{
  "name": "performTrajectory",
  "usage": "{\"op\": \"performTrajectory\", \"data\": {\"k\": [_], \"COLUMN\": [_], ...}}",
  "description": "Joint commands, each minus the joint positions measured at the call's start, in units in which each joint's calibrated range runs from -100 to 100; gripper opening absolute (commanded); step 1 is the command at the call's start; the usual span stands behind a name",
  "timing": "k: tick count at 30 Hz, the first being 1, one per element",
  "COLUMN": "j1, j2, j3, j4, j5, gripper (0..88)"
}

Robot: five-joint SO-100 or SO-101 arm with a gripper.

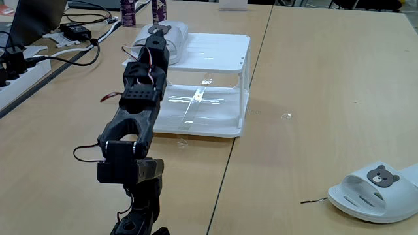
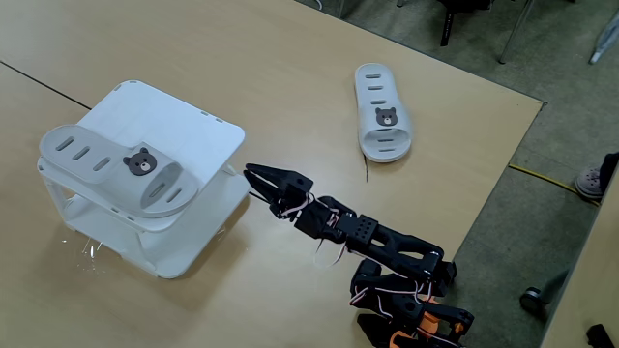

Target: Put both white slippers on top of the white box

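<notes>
Slipper on box, slipper on table

In a fixed view, one slipper (image 1: 171, 34) lay on the white box (image 1: 215, 55), the other slipper (image 1: 379, 190) on the table (image 1: 313, 98). In another fixed view, the gripper (image 2: 257, 178) held nothing, its fingers slightly parted beside the box.

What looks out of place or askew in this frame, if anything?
One white slipper lies on the white box along one side, its end overhanging the top's edge. The other slipper lies on the table, away from the box. Nothing looks spilled or damaged.
</notes>
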Motion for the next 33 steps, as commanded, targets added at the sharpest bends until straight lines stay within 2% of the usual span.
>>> {"op": "performTrajectory", "data": {"k": [1, 5, 13, 18, 22, 30, 33], "j1": [0.0, 0.9, 8.5, 20.3, 34.0, 53.6, 55.4], "j2": [-1.6, 1.2, 35.4, 55.5, 65.3, 71.6, 73.7], "j3": [12.7, 31.8, 31.4, 30.8, 30.7, 29.6, 28.5], "j4": [-22.1, -38.9, -47.5, -62.7, -70.6, -75.2, -79.0], "j5": [0.4, 0.4, 0.4, 0.4, 0.4, 0.4, 0.4], "gripper": [0.8, 0.8, 0.8, 0.8, 0.8, 0.8, 0.8]}}
